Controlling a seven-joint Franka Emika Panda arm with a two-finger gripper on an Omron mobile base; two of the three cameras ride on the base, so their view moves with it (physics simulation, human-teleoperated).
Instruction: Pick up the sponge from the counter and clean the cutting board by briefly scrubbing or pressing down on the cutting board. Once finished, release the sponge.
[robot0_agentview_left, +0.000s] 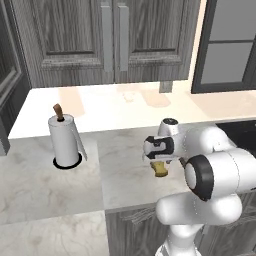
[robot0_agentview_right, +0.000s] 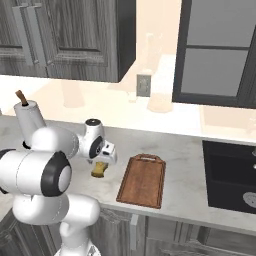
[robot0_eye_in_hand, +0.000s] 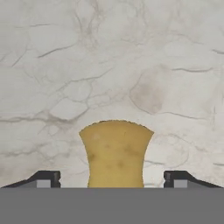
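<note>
Jaws spread wide either side of sponge (robot0_eye_in_hand: 116, 154), apparently gripping nothing, over counter (robot0_eye_in_hand: 52, 57) left of board (robot0_agentview_right: 143, 180); sponge apparently let go off board, scrubbing not evident.

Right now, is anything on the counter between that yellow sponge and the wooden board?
No, nothing visible. The sponge sits under the gripper, left of the cutting board, with bare counter between them.
</note>
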